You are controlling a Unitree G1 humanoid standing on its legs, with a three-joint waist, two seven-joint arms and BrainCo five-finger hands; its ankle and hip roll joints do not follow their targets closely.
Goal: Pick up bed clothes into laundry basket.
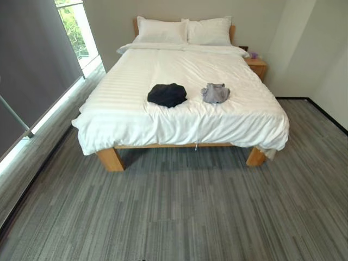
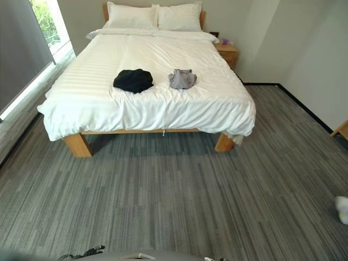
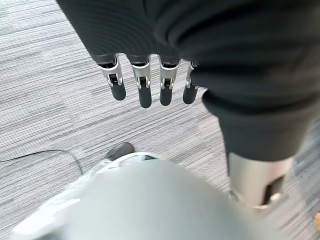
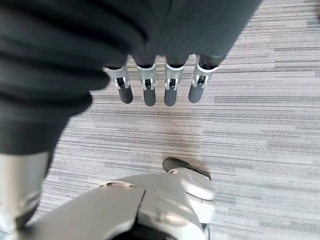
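Left eye view: black garment (image 1: pixel 167 94) and grey garment (image 1: pixel 216 93) are lying side by side on the white bed (image 1: pixel 136 117), at twelve o'clock.
Right eye view: grey carpet floor (image 2: pixel 179 201) is stretching between robot and bed.
Left wrist view: left hand (image 3: pixel 145 82) is hanging with fingers relaxed, empty.
Right wrist view: right hand (image 4: pixel 160 85) is hanging likewise, empty.
Progress: nothing picked up yet; both garments are waiting.

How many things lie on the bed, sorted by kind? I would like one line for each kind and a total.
Pillows: 2, one beside the other at the head of the bed
Black clothes: 1
Grey clothes: 1
Total: 4
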